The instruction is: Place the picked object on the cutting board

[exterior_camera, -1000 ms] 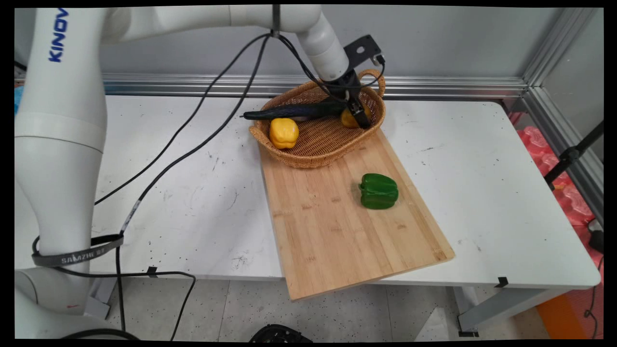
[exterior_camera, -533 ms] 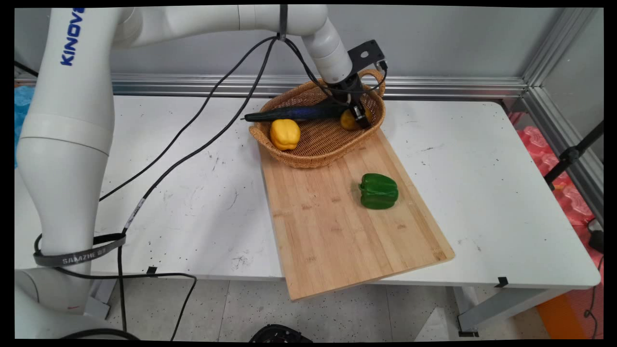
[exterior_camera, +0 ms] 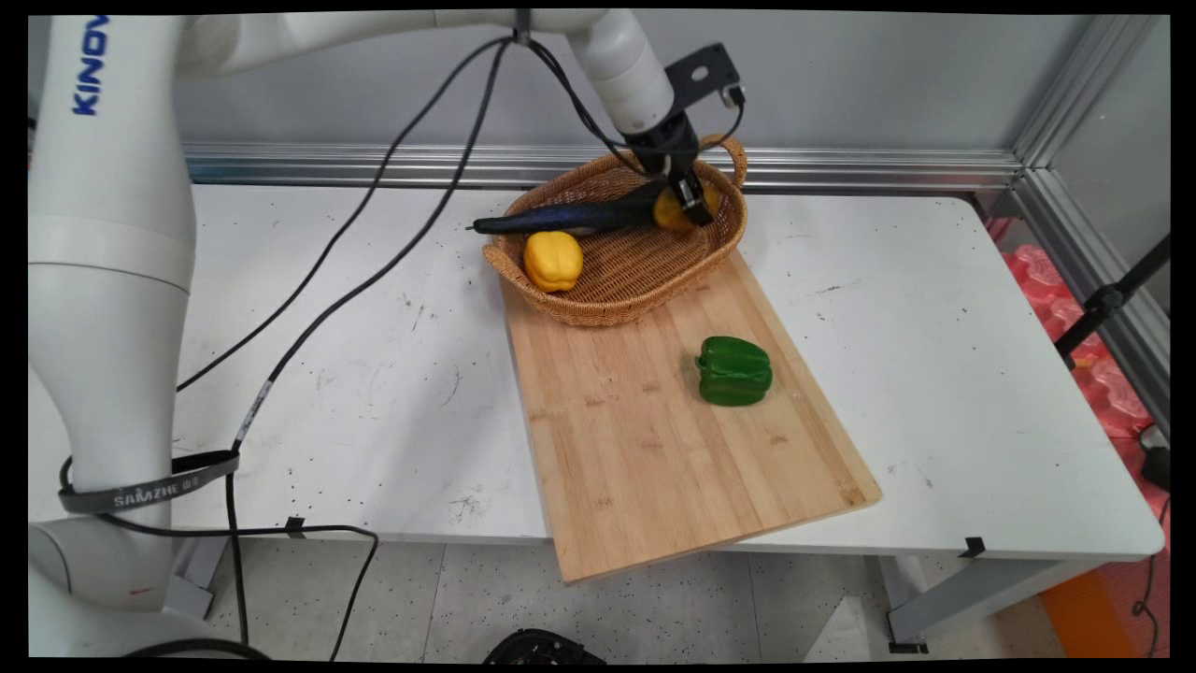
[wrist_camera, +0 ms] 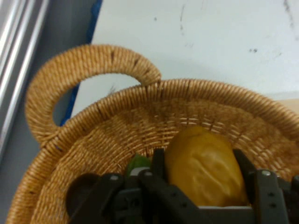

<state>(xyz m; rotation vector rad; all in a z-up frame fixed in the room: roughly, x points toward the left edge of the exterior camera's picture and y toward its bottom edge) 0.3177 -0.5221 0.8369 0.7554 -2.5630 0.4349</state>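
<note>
Black two-finger gripper (wrist_camera: 201,186) pinches a yellow-orange rounded fruit (wrist_camera: 204,166), perhaps a lemon, inside the woven wicker basket (exterior_camera: 598,299), apparently just clear of its floor. Beside it lie a dark cucumber (exterior_camera: 561,220) and a yellow bell pepper (exterior_camera: 551,260); a green bell pepper (exterior_camera: 734,371) sits on the bamboo cutting board (exterior_camera: 654,467).

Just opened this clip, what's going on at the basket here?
The white arm's gripper is inside the wicker basket, shut on a yellow-orange fruit, possibly a lemon, near the handle end. In the basket, a dark cucumber lies with its tip over the rim, beside a yellow pepper. The basket sits on the far end of a wooden cutting board, where a green pepper rests.
</note>
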